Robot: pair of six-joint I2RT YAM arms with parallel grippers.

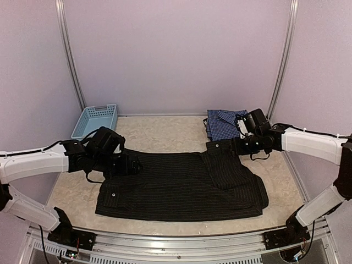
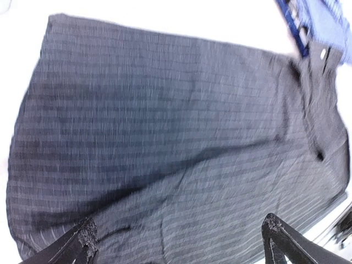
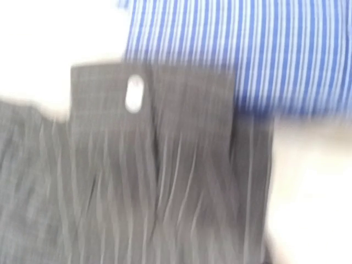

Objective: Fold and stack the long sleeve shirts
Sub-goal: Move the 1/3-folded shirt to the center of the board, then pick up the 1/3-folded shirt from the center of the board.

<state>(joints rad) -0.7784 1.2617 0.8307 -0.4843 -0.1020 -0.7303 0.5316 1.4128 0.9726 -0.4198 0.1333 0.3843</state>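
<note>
The black pinstriped long sleeve shirt (image 1: 181, 184) lies spread flat across the middle of the table. The blue checked long sleeve shirt (image 1: 223, 124) rests folded at the back right. My left gripper (image 1: 132, 164) hovers at the black shirt's left edge. In the left wrist view it (image 2: 181, 242) is open, both fingers (image 2: 82, 242) wide apart above the striped cloth (image 2: 165, 126) and holding nothing. My right gripper (image 1: 237, 146) is at the black shirt's far right corner. The blurred right wrist view shows a black cuff (image 3: 154, 121) with a white button (image 3: 133, 92) beside blue cloth (image 3: 236, 49); its fingers are out of frame.
A light blue plastic basket (image 1: 94, 120) stands at the back left corner. Pale walls with metal posts (image 1: 70, 55) close in the table on three sides. The metal rail (image 1: 181, 242) runs along the near edge between the arm bases.
</note>
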